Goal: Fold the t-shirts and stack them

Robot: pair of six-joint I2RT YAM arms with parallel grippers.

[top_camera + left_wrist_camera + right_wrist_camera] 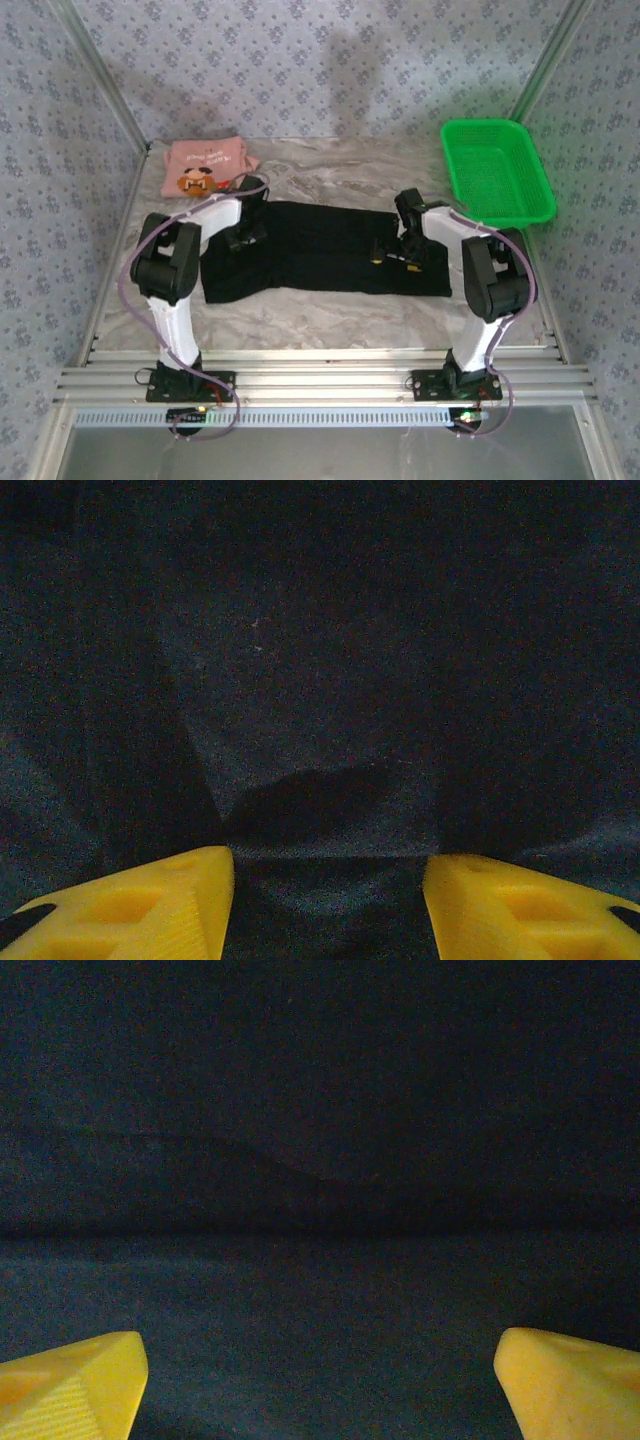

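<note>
As it lies spread, black t-shirt [320,250] | plain, lightly creased

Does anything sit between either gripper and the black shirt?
Nothing visible does. The left gripper and the right gripper are both open right above the black shirt, with only its cloth between and below their fingers. The pink shirt lies far left and the basket far right, both off to the side.
</note>
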